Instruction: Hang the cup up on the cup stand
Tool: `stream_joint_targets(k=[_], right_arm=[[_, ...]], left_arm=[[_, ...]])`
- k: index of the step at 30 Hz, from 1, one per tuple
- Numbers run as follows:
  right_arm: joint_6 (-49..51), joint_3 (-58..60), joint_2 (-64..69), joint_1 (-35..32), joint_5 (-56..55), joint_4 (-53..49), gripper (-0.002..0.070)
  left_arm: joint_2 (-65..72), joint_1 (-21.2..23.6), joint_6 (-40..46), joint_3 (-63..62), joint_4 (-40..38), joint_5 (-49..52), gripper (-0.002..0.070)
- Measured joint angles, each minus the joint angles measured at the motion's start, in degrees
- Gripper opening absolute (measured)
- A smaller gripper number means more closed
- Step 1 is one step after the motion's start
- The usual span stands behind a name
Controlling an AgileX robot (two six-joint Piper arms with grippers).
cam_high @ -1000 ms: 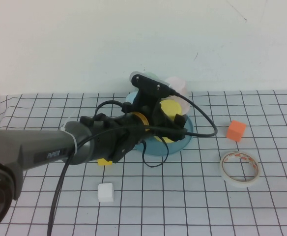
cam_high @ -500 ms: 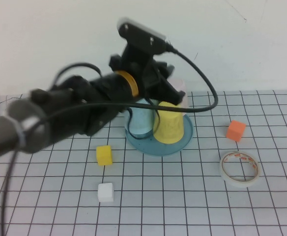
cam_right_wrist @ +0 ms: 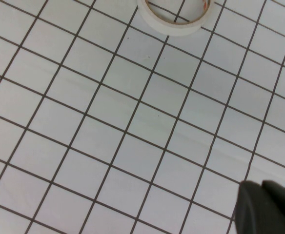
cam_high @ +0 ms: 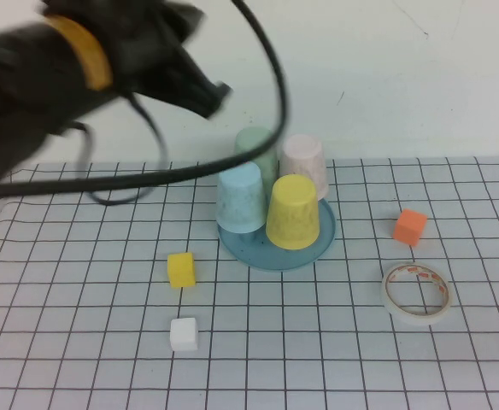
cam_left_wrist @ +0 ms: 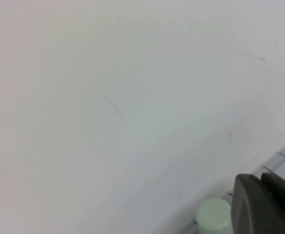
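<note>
1. Retreat is the big change: half a second ago my left arm was stooped right over the stand, and now it has swung up and away toward 10 o'clock, a dark blur high above the counter.
2. Left tool hangs well clear of everything, carrying nothing; its fingers are pressed together.
3. Yellow cup now sits upside down on the cup stand, at about 5 o'clock on the teal dish, with nothing gripping it.
4. Around it, also inverted on the dish: a light blue cup just beside it at 9 o'clock, a pink cup behind at 12 o'clock, and a pale green cup at 11 o'clock.
5. Pegs are hidden under the cups, so I cannot confirm the yellow one is seated squarely on a peg, though it stands upright without a lean.
6. Right tool is parked low at 4 o'clock, out of the high view; only a dark corner shows in its wrist view, looking down on the roll of tape, its fingers shut on nothing.
7. My judgement: the hanging looks done, and the arm's withdrawal reads as the closing move.
</note>
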Motion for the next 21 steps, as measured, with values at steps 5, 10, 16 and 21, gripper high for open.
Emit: stream_joint_targets(k=[5,10,16,21], right_arm=[[0.0,0.0,0.0,0.0,0.0,0.0,-0.0001],[0.0,0.0,0.0,0.0,0.0,0.0,-0.0001],[0.0,0.0,0.0,0.0,0.0,0.0,-0.0001],[0.0,0.0,0.0,0.0,0.0,0.0,-0.0001]], left_arm=[[-8.7,0.0,-0.2,0.8,1.5,2.3,-0.0001],[-18.5,0.0,-0.9,6.5,2.0,2.3,-0.0001],[-34.4,0.0,-4.2,21.1,2.0,2.8,-0.0001],[-48.8,0.0,-5.5,34.1,2.0,3.8,-0.0001]])
